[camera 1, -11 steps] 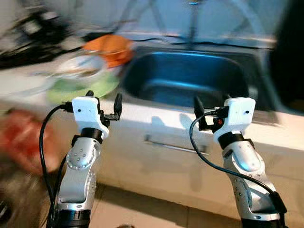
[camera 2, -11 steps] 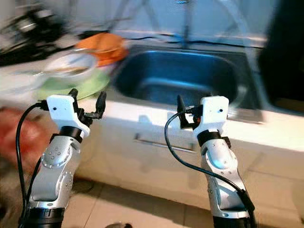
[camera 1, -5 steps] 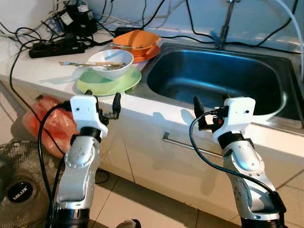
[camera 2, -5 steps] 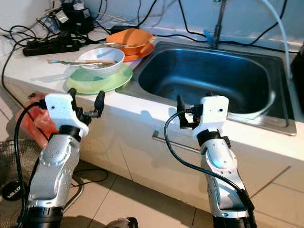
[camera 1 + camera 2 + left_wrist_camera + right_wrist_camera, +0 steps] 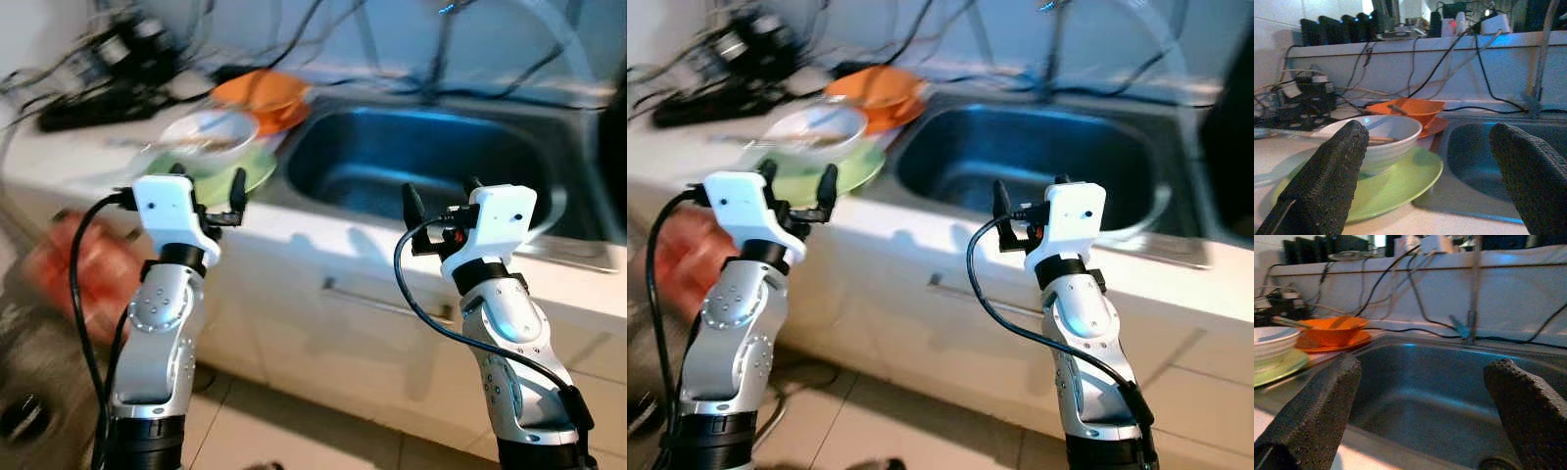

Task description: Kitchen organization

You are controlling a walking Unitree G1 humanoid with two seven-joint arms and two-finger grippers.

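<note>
We stood at the table edge with both hands raised and empty. Left hand (image 5: 206, 191) had its fingers spread wide, nothing between them; right hand (image 5: 438, 204) likewise wide open and holding nothing.

The dishes lay at about 11 o'clock from us: a white bowl (image 5: 1376, 139) sitting on a green plate (image 5: 1400, 183), with utensils lying across the bowl (blurred in the head views, so we could not tell what kind). Behind that stack, toward 12 o'clock, an orange bowl (image 5: 1413, 108) rested on an orange plate (image 5: 1432, 128). The sink (image 5: 431, 162) lay at 1 o'clock, directly ahead of the right hand, its basin looking bare.

The relation that mattered: the white bowl and green plate sat straight ahead of the left hand, near it, while the right hand faced the sink and was well apart from the dishes. We judged the left arm the nearer one for a first reach.
</note>
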